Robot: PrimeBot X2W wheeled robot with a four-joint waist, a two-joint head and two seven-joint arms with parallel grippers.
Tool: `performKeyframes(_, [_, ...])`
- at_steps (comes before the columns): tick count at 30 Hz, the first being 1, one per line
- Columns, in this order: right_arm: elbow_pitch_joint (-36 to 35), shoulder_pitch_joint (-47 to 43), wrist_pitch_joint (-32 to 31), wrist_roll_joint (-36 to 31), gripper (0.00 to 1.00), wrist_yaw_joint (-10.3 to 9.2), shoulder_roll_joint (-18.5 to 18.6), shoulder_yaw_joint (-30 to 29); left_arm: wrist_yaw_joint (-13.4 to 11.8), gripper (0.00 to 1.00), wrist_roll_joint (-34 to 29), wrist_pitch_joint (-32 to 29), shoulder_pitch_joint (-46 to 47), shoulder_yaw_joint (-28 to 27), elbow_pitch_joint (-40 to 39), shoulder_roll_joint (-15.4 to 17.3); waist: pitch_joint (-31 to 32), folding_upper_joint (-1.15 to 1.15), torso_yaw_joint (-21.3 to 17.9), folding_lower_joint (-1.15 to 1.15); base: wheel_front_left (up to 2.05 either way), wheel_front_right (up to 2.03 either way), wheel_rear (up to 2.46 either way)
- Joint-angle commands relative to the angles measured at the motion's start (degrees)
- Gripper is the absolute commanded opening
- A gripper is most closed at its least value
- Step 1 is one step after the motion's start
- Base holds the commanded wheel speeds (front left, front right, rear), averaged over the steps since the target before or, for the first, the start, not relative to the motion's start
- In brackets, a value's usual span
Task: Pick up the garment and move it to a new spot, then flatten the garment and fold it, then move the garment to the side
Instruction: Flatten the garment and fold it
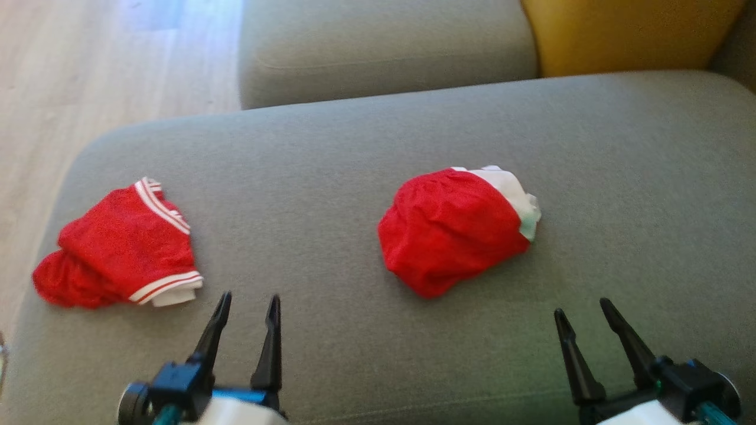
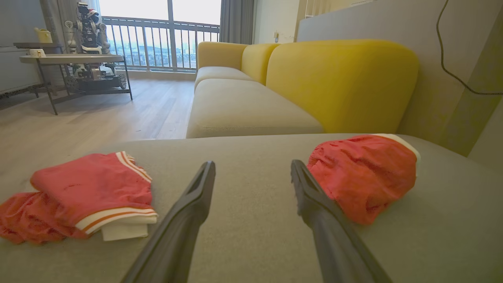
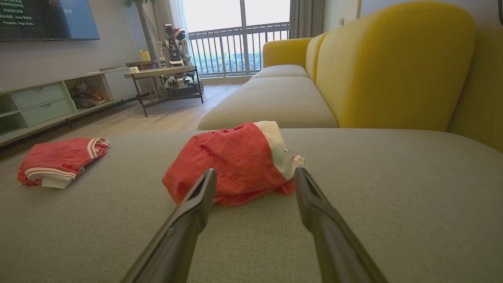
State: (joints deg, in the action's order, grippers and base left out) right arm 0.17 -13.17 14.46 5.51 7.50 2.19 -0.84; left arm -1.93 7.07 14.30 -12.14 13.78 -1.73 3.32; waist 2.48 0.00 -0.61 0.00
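Grey sofa cushion (image 1: 331, 153) stretched across the scene, with a yellow backrest (image 1: 626, 32) behind it and pale wood floor (image 1: 88, 71) off to the left. Near the middle of the cushion lay the crumpled red garment (image 1: 452, 227), a rounded heap with white trim at its far right edge. A folded red garment (image 1: 124, 245) with white striped bands sat well apart from it, near the cushion's left edge. The left gripper (image 1: 250, 296) hovered just right of the folded piece, fingers spread wide, holding nothing. The right gripper (image 1: 580, 306) hovered nearer than the heap and to its right, likewise wide open and empty
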Motion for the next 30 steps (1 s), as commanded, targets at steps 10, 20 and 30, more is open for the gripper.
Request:
performKeyframes(10, [-2.68, 7.10, 0.54, -0.88, 1.00, -0.01, 0.68, 5.07, 4.58, 1.00, 1.42, 0.68, 24.76, 3.94, 9.81, -0.44, -7.76, 0.00, -8.61, 0.00, 0.00, 0.00, 0.00])
performKeyframes(20, [-3.07, 10.94, 0.54, 0.18, 1.00, -0.01, 0.68, 7.70, 6.47, 1.00, 5.73, -12.61, 49.59, 9.78, 30.28, -0.45, -15.68, 0.00, -14.16, 0.00, 0.00, 0.00, 0.00])
performKeyframes(30, [-2.20, 14.03, 0.54, 0.77, 1.00, -0.01, 0.68, 11.30, 4.73, 1.00, 14.14, -20.24, 65.08, 16.16, 44.36, -0.45, -20.06, 0.00, -18.00, 0.00, 0.00, 0.00, 0.00])
